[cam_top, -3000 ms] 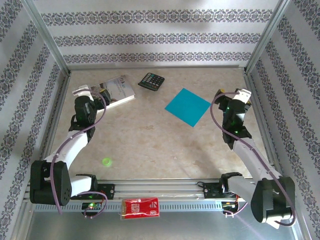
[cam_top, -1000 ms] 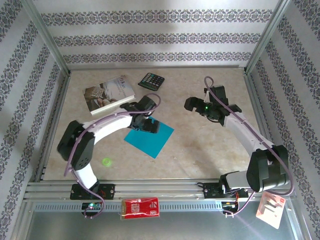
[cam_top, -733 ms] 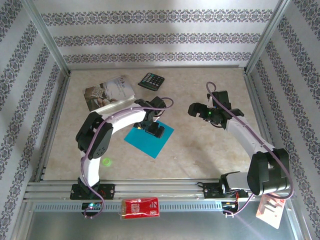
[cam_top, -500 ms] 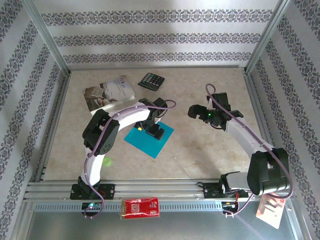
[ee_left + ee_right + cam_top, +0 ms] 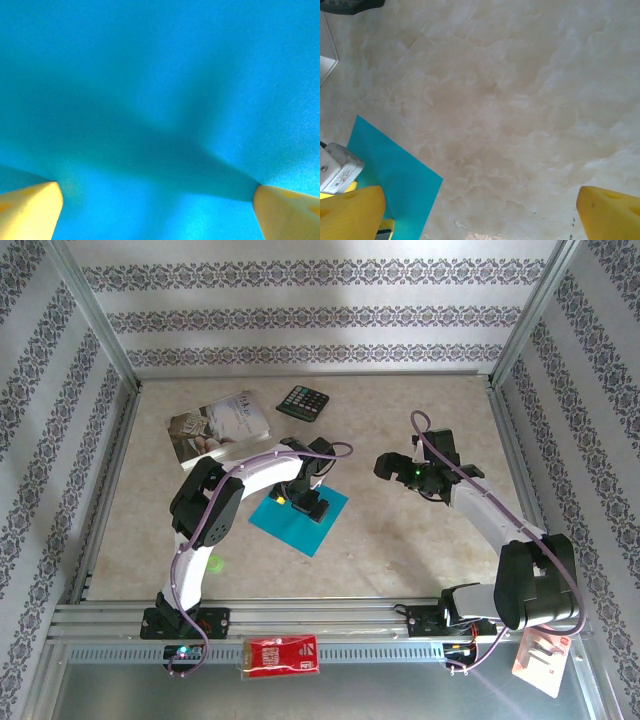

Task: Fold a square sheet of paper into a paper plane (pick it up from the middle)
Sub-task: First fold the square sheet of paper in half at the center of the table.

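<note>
Book (image 5: 220, 428) & calc (image 5: 303, 402) lie upper left, well apart from paper (image 5: 290, 532). Paper at centre, under left gripper (image 5: 305, 502), jaws spread. Right gripper (image 5: 386, 464), spread too, is to the right of it.

The square sheet of paper (image 5: 300, 525) is laid flat near the middle of the table (image 5: 420, 550), with the left gripper (image 5: 304, 503) positioned directly over it. The book (image 5: 220, 427) is placed at 10 o'clock from the sheet, the calculator (image 5: 303, 401) at 12 o'clock, and the right gripper (image 5: 386, 463) at 2 o'clock. A packet (image 5: 282, 655) is lodged on the near rail at 6 o'clock.
</note>
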